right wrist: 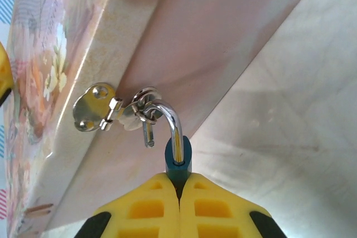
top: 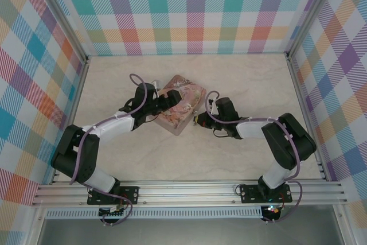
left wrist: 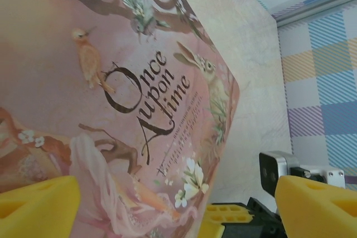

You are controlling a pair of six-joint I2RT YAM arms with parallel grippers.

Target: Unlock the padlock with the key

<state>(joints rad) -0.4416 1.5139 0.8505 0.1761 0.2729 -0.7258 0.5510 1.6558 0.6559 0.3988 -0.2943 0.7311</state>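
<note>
The padlock [right wrist: 178, 157] is a tiny teal body with a chrome shackle [right wrist: 172, 120]. My right gripper [right wrist: 179, 190] is shut on that body at the tin's near-right side [top: 196, 120]. The shackle's short leg hangs free of the body, and its curve is still hooked through the ring of the metal hasp [right wrist: 95, 110] on the pink picture tin [top: 182, 106]. My left gripper [left wrist: 175, 185] is open over the tin's lid [left wrist: 111, 82], one yellow finger [left wrist: 36, 210] at each side. The key is out of view.
The tin lies diagonally in the middle of the marble-patterned table [top: 229, 78]. Checked walls [top: 189, 10] close off the back and both sides. The right arm's camera [left wrist: 276, 171] and yellow finger sit just beyond the tin's corner in the left wrist view.
</note>
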